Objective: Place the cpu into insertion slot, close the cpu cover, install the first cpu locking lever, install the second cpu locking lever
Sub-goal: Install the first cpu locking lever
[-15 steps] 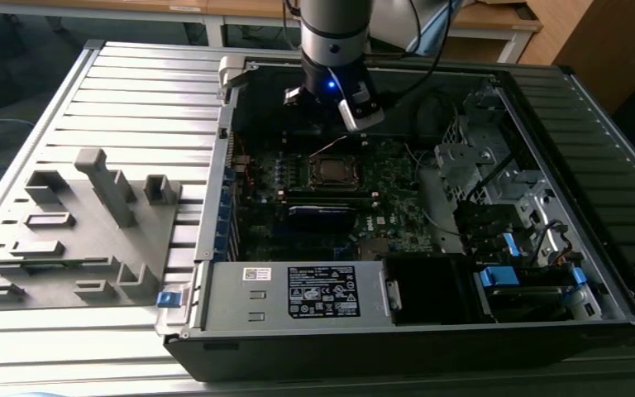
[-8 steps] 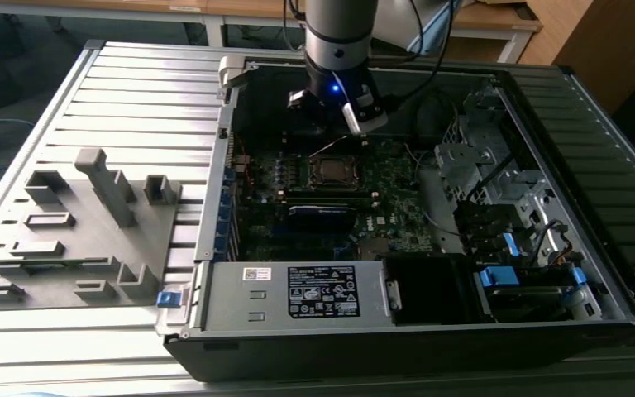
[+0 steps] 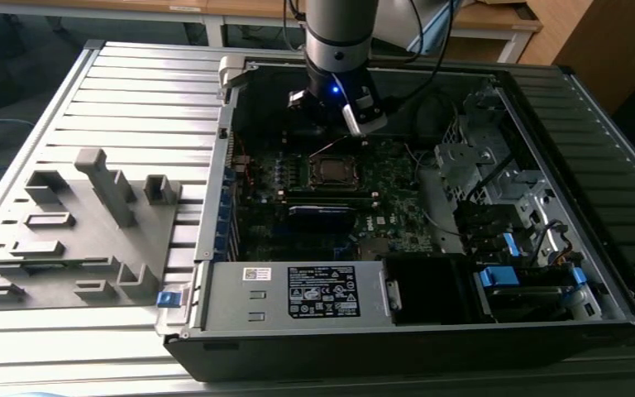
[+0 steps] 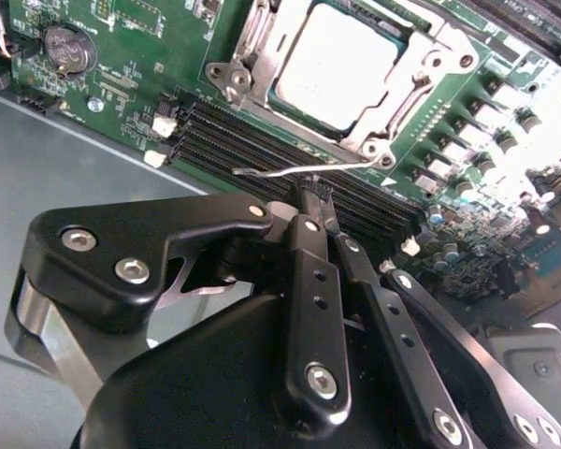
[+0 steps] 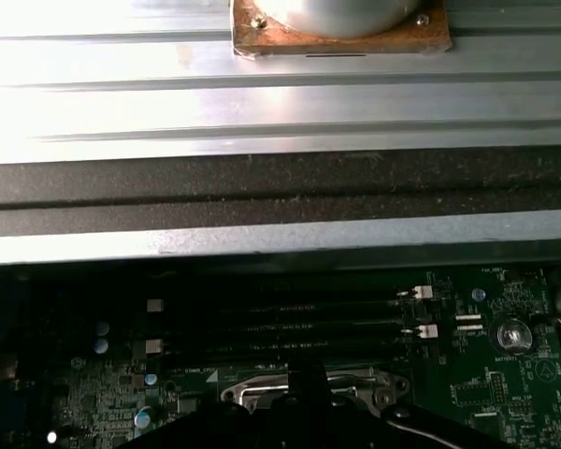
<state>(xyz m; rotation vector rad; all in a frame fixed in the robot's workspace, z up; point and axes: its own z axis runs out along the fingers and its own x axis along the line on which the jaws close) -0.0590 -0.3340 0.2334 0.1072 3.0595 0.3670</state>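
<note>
**Status of work.** The cpu [image 4: 341, 67] is seated in its socket on the motherboard [image 4: 112, 98]. The cpu cover [image 4: 428, 79] lies flat over it, with the chip's top showing through the square opening. One locking lever [image 4: 290, 172] stands clear of the cover, over the memory slots [image 4: 229, 140]. It appears not yet latched.

**Tool.** The tool [image 4: 314, 190] is narrow, its two black fingers drawn together with no visible gap. The tips sit directly at the lever, near mid-length. It cannot be resolved whether they touch the wire or stand just short of it. Nothing is seen clamped between them.

**Governing relation.** The socket lies straight ahead of the fingertips, on the far side of the lever, so the lever is between tool and cpu. The lever's long axis runs along the socket edge that faces the memory slots, crossing them at a shallow angle and lying square across the line of the fingers.

**Location.** In the exterior view, the socket is mid-board inside the open computer case [image 3: 406, 351], nearer the case edge opposite the labelled silver-grey box [image 3: 320, 291]. The case rests on the counter [image 3: 130, 91].

**Materials.**
- cpu: flat, square, dull silver-grey top.
- Cover: thin bright stamped metal frame.
- Lever: thin bent steel wire, likely springy.
- Slots: long black ribbed plastic.
- Counter: ribbed grey metal.
</note>
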